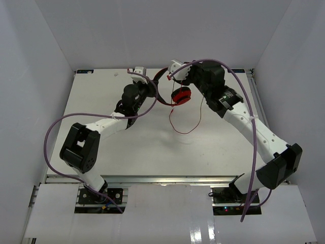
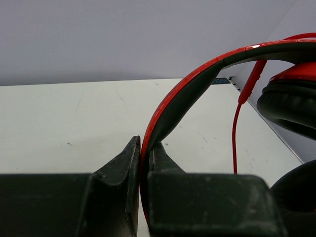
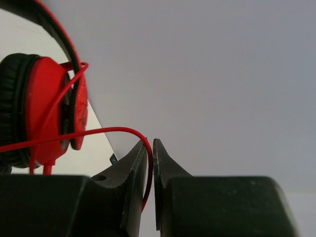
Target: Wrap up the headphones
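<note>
The red headphones [image 1: 181, 95] are held up above the white table at the back middle. My left gripper [image 1: 150, 87] is shut on the red and black headband [image 2: 197, 84], which sits between the jaws [image 2: 144, 144]. A black ear pad [image 2: 291, 103] shows at the right of that view. My right gripper [image 1: 176, 73] is shut on the thin red cord [image 3: 98, 132], pinched between its jaws [image 3: 150, 143], just beside the round red cup [image 3: 44, 108]. The rest of the cord [image 1: 189, 129] hangs in a loose loop down onto the table. Some cord crosses the cup.
The white table [image 1: 101, 101] is boxed in by grey walls at the back and both sides. Thick purple arm cables [image 1: 56, 127] arc over each arm. A metal rail [image 1: 152, 180] runs along the near edge.
</note>
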Robot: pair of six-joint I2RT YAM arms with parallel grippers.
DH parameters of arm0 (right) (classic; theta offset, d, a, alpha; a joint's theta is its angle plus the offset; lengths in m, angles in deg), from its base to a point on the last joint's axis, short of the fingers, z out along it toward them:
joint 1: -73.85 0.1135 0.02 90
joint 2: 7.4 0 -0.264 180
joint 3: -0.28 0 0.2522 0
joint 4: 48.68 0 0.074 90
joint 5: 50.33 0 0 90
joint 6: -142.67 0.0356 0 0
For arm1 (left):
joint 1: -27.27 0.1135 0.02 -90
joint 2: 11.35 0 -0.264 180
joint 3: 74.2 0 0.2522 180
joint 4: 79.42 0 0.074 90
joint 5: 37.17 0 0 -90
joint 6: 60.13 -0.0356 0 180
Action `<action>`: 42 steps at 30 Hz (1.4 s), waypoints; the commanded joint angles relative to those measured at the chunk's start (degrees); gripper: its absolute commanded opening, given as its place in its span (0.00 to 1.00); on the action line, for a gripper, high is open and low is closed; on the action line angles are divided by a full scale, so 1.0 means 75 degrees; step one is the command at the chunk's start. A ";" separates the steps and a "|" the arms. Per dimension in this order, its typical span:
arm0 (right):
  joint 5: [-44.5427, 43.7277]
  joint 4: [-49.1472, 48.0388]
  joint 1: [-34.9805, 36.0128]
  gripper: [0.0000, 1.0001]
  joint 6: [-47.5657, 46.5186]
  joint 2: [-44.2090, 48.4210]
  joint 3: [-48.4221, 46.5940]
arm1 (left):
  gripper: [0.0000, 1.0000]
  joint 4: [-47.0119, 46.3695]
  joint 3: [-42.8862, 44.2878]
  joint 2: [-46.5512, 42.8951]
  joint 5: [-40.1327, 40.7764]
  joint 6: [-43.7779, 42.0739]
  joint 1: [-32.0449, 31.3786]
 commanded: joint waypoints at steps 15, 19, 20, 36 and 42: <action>0.2000 0.0051 -0.0704 0.13 0.1809 -0.0732 -0.1005 | 0.00 -0.0697 -0.0489 -0.0888 -0.1014 0.0438 -0.0013; 0.2705 0.0056 -0.1126 0.13 0.2357 -0.0807 -0.0956 | 0.00 -0.0709 -0.0518 -0.1076 -0.1083 0.0486 -0.0013; 0.2841 0.0056 -0.1204 0.13 0.2461 -0.0807 -0.0924 | 0.00 -0.0715 -0.0524 -0.1115 -0.1096 0.0506 -0.0013; 0.7509 -0.0016 -0.2668 0.17 0.4890 -0.1286 -0.1028 | 0.00 -0.0668 -0.0493 -0.1836 -0.1584 0.1252 -0.0013; 0.8693 -0.0404 -0.2658 0.18 0.5508 -0.1380 -0.0820 | 0.00 -0.0658 -0.0418 -0.1978 -0.1669 0.1561 -0.0013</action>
